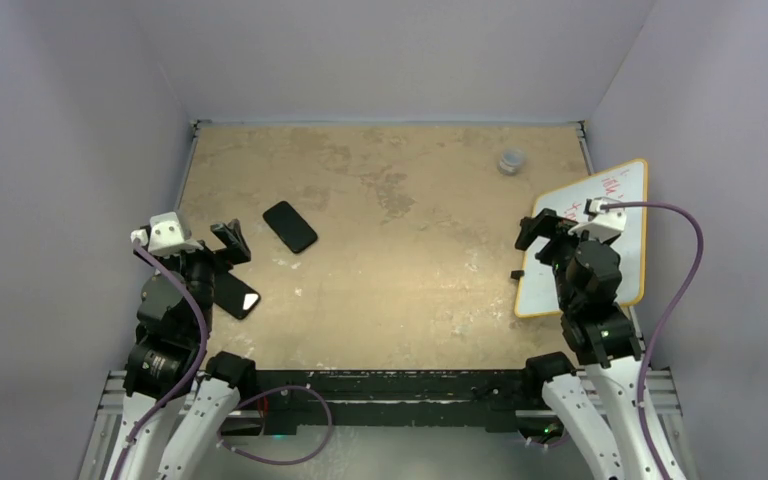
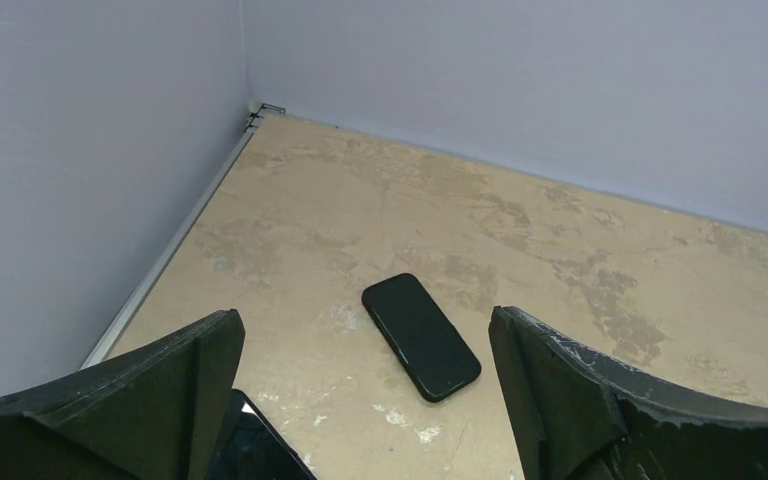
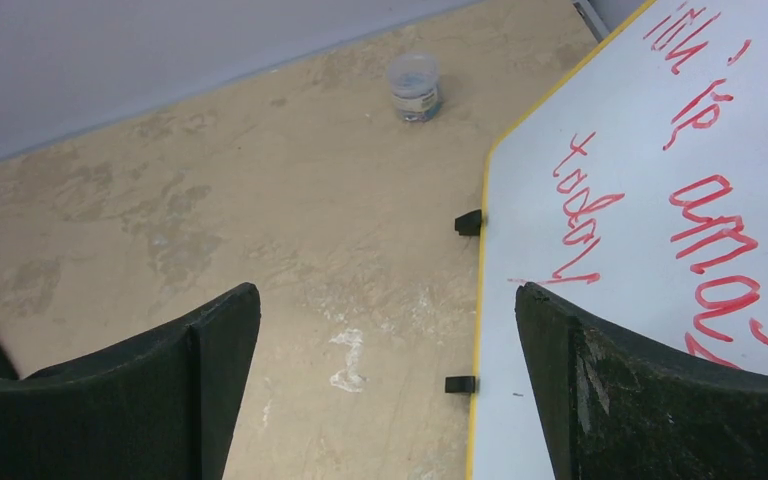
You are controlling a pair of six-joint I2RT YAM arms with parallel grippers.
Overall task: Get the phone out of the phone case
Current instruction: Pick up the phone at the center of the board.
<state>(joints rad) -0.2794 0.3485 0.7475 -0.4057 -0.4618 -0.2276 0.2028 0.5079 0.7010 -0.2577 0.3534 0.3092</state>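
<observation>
On the table [image 1: 410, 260], phone case [image 1: 290, 227] lying flat, phone [image 1: 238, 297] apart nearby, left claw [image 1: 232, 243] and right claw [image 1: 538, 232] both released

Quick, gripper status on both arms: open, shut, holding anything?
Left gripper: open, holding nothing.
Right gripper: open, holding nothing.

Black case [image 1: 290, 226] lies flat near glossy phone [image 1: 240, 298].

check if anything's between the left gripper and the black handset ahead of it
Nothing visible: only bare table lies between the open left gripper and the black handset. A second dark slab lies nearer, off that line.
</observation>
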